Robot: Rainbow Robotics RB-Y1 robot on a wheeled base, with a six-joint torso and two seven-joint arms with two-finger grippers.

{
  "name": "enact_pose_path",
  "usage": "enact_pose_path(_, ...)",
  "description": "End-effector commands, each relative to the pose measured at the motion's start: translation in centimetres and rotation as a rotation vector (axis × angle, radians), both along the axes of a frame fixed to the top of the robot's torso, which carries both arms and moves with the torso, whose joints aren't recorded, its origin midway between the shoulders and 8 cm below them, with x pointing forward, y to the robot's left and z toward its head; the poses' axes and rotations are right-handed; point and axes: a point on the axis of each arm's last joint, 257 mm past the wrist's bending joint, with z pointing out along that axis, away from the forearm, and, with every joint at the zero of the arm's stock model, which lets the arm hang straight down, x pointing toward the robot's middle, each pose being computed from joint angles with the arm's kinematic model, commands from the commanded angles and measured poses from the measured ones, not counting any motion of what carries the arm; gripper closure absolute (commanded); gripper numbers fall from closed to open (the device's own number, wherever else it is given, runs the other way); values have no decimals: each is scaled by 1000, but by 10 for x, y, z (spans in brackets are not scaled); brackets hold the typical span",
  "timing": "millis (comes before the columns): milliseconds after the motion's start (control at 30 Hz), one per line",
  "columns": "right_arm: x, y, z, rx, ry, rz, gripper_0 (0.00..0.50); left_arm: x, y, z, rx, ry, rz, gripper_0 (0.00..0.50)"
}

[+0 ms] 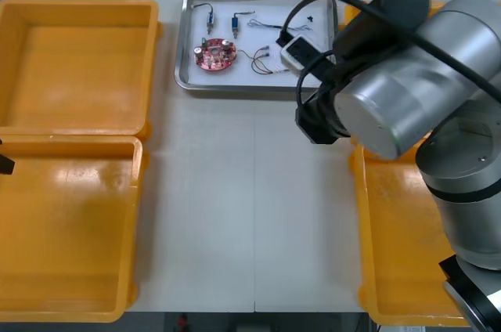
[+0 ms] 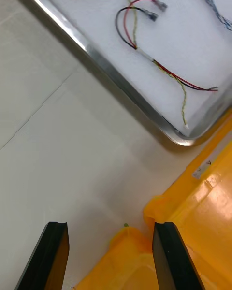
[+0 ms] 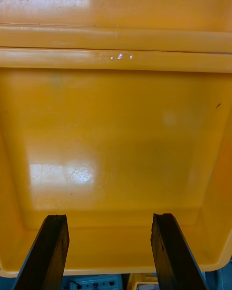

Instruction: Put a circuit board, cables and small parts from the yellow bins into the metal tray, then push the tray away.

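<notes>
Hovering empty, tray loaded.
I log right gripper (image 2: 110,227) jaws spread, tray (image 2: 121,84) corner and cable (image 2: 166,69) just beyond them; left gripper (image 3: 110,220) jaws spread above a bin (image 3: 116,125); board (image 1: 214,54) in tray.

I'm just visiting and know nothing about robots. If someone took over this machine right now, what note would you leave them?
Right gripper: fingers open, holding nothing, above the table by the metal tray at its near right corner, next to the right yellow bins.
Left gripper: fingers open, holding nothing, over a bare left yellow bin.
In the tray: circuit board, red and yellow cable, twisted blue and white cable, small metal parts.
Done: loading, it seems.
Left: push the tray away, probably with the right gripper.
</notes>
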Motion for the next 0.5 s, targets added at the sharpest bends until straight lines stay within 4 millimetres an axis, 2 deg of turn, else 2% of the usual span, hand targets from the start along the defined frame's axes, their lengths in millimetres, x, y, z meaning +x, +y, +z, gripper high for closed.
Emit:
enact_pose_path(33,-8,-27,7,160,-8,-138,0,-3,18,15,80,-19,-31,0)
enact_pose_path(200,-18,-75,-1,274,16,-305,0,-3,18,15,80,-19,-31,0)
enact_pose_path(500,-37,-144,-5,452,50,-518,0,-3,18,15,80,-19,-31,0)
